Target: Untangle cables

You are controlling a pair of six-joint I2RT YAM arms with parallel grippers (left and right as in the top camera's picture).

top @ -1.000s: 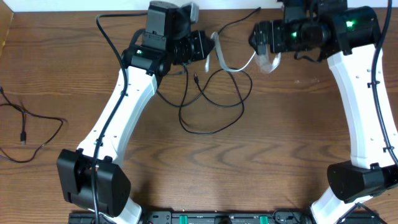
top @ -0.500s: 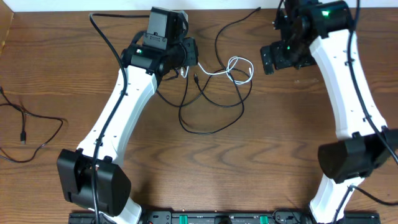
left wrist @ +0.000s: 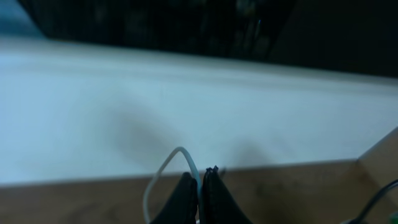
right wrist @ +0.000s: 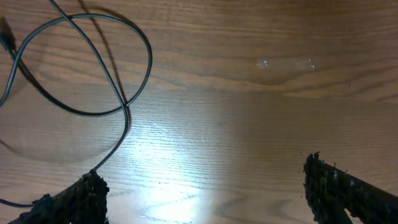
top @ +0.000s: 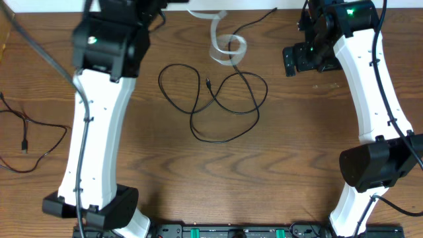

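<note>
The white cable [top: 223,42] is a blurred streak hanging near the table's back edge, where it overlaps the long black cable [top: 225,109] that lies looped mid-table. In the left wrist view my left gripper [left wrist: 200,179] is shut on the white cable [left wrist: 163,169], held high and facing the white wall. My right gripper [top: 299,58] hovers right of the white cable, open and empty. Its fingertips [right wrist: 92,190] stand wide apart over bare wood, with a black cable loop [right wrist: 127,93] beside the left one. A shorter black cable [top: 30,135] lies apart at the far left.
The raised left arm [top: 99,112] covers the table's left middle in the overhead view. The right arm [top: 370,99] runs down the right side. A white wall [left wrist: 186,106] borders the table's back edge.
My left arm has risen and swung left and back, pulling the white cable up off the black loops toward the back edge. The right gripper drew back to the right, then stayed still.
</note>
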